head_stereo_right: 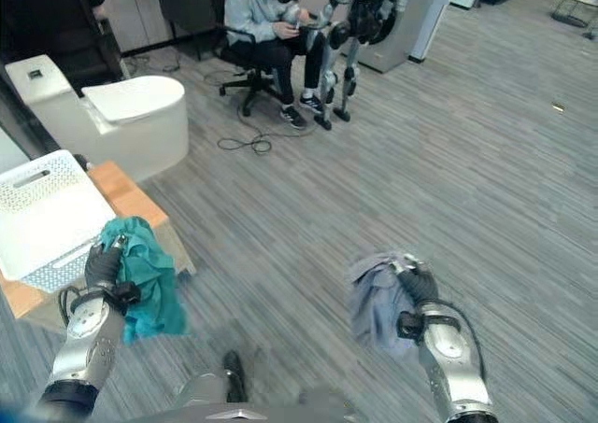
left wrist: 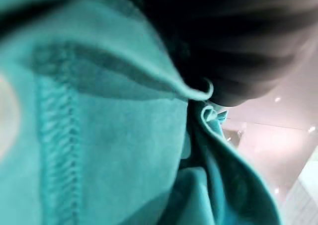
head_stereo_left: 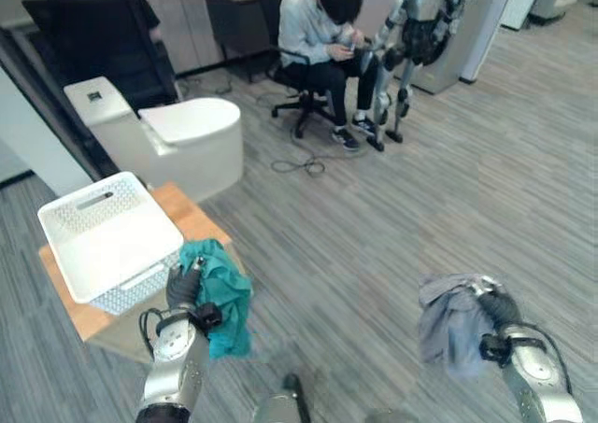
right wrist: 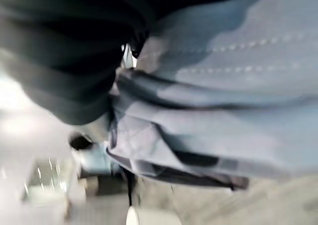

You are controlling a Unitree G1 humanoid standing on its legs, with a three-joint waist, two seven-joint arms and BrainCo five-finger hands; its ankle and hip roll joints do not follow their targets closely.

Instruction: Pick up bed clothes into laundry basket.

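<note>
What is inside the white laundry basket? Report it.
Nothing shows inside the basket; its white floor looks bare. The teal cloth hangs from the left hand beside it, hiding the near corner.

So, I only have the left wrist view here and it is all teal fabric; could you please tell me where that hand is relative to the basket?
Observer: The left hand holds the teal cloth in the air just beside the white laundry basket, not yet over it.
Operator: Thank you. Is anything in the basket already?
Observer: No clothes that I can see; it sits on a low wooden table.
Operator: And what is the right hand doing?
Observer: The right hand holds a grey-blue cloth out over the floor, well away from the basket.
</note>
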